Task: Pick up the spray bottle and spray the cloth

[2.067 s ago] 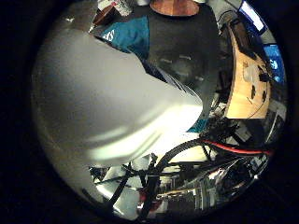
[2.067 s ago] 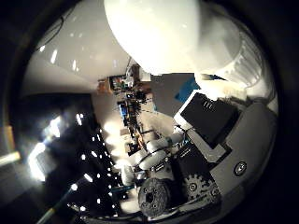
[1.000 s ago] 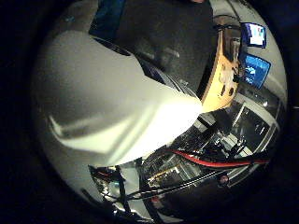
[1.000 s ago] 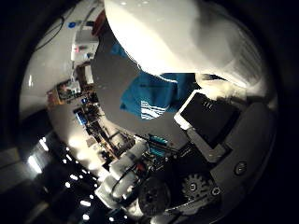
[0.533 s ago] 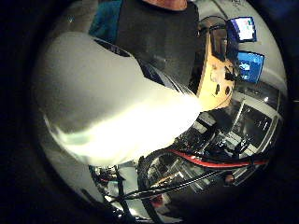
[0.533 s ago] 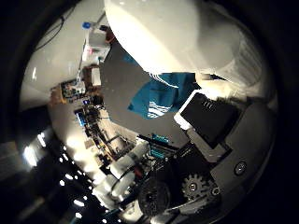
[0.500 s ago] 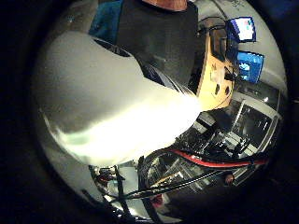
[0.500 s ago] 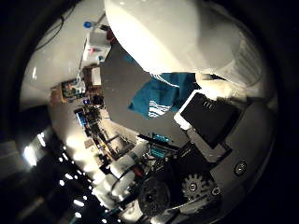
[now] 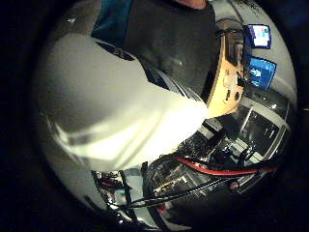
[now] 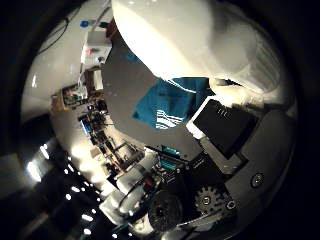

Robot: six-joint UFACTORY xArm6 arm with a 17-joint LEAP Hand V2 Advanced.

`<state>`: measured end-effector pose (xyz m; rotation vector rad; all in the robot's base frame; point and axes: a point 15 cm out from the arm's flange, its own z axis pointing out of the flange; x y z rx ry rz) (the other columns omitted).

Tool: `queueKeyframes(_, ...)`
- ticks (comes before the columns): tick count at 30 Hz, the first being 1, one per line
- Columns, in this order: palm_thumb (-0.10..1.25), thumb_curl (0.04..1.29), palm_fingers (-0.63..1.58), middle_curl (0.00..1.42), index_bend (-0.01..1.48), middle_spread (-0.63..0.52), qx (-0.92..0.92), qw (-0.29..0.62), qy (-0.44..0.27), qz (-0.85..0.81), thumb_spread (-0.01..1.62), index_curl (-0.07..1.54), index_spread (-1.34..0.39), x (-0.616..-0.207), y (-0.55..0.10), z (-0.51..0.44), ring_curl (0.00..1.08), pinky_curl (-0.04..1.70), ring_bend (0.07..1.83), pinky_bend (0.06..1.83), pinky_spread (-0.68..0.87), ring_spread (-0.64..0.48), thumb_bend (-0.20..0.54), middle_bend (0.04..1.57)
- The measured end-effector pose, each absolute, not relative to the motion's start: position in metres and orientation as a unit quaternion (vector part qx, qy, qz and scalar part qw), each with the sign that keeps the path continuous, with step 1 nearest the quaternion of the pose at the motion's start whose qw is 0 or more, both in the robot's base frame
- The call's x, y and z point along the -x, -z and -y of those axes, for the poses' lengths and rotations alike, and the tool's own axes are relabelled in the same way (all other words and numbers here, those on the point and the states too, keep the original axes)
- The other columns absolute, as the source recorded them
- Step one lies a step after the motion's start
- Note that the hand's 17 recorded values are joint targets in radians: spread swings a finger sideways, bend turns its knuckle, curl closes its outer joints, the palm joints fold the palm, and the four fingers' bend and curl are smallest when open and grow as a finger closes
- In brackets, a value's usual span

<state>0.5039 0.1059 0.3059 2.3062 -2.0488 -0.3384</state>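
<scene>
Dark surface (image 10: 125,95) carries the teal cloth (image 10: 167,107) below; robot hand (image 10: 225,150), fingers curled round the white spray bottle (image 9: 111,111), holds it aloft, spraying apparently outstanding.

The bottle (image 9: 116,111) is plain white, with a dark band of print along one side. The cloth (image 10: 172,102) is teal — white stripes mark one edge. It lies on a dark grey table (image 10: 125,90). The hand (image 10: 225,150) is black and white, with a grey gear. A wooden board (image 9: 227,82) is tan — two screens (image 9: 260,53) glow blue.
</scene>
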Motion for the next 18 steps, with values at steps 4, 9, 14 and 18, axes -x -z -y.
queueKeyframes(4,1.06,1.02,1.14,0.70,1.10,-0.12,-0.748,-0.024,0.113,0.654,0.45,0.94,-0.27,-0.505,-0.327,-0.130,0.70,1.46,1.44,0.99,-0.19,-0.19,-0.018,1.40)
queueKeyframes(9,1.06,1.02,1.14,0.70,1.10,-0.12,-0.754,-0.111,0.120,0.636,0.47,0.94,-0.27,-0.502,-0.382,-0.166,0.69,1.47,1.45,0.99,-0.19,-0.19,-0.017,1.40)
queueKeyframes(14,1.06,1.02,1.14,0.70,1.09,-0.12,-0.761,-0.189,0.117,0.609,0.47,0.94,-0.27,-0.501,-0.428,-0.195,0.69,1.47,1.46,0.98,-0.20,-0.19,-0.020,1.39)
queueKeyframes(18,1.06,1.02,1.14,0.70,1.09,-0.12,-0.762,-0.258,0.125,0.581,0.46,0.94,-0.27,-0.501,-0.463,-0.223,0.68,1.47,1.46,0.98,-0.20,-0.19,-0.018,1.39)
